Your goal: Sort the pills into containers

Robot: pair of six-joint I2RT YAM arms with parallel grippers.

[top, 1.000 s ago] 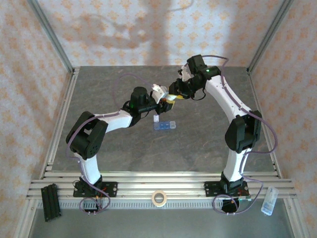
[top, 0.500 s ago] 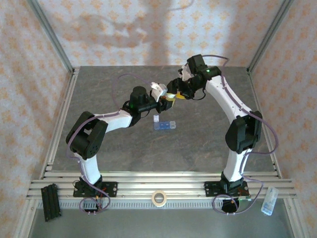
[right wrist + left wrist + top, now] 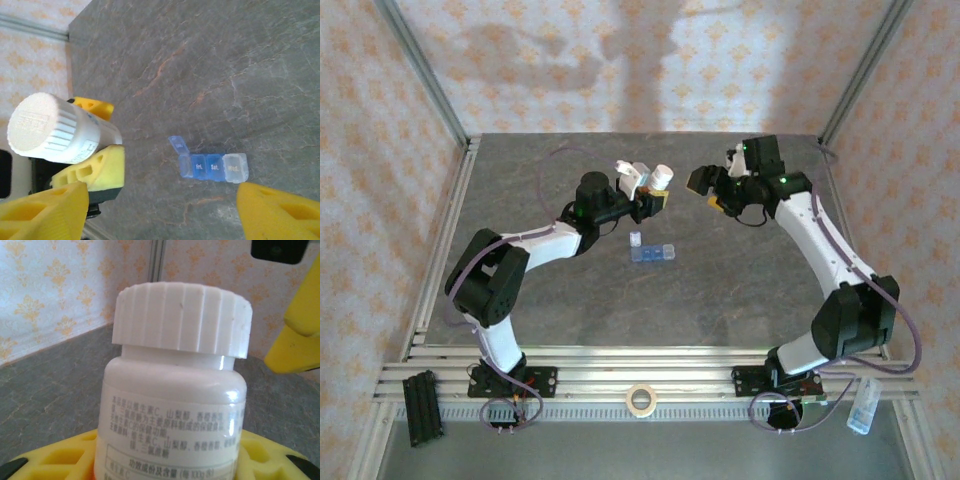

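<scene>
You see a bottle [image 3: 170, 405] of smooth, glossy white plastic between the left fingers [image 3: 50, 460]; its cap [image 3: 182, 320] is ribbed and more matt. The right fingers [image 3: 280, 210] are matt yellow plastic. Ahead of them, the containers [image 3: 214, 168] are translucent blue plastic, one end clear, on a matt, stone-like table [image 3: 225, 65].

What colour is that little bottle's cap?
The cap is white with ribbed sides; clearest in the left wrist view.

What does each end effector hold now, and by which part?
Left end effector: the white bottle, gripped at its lower body. Right end effector: open, holding nothing.
</scene>
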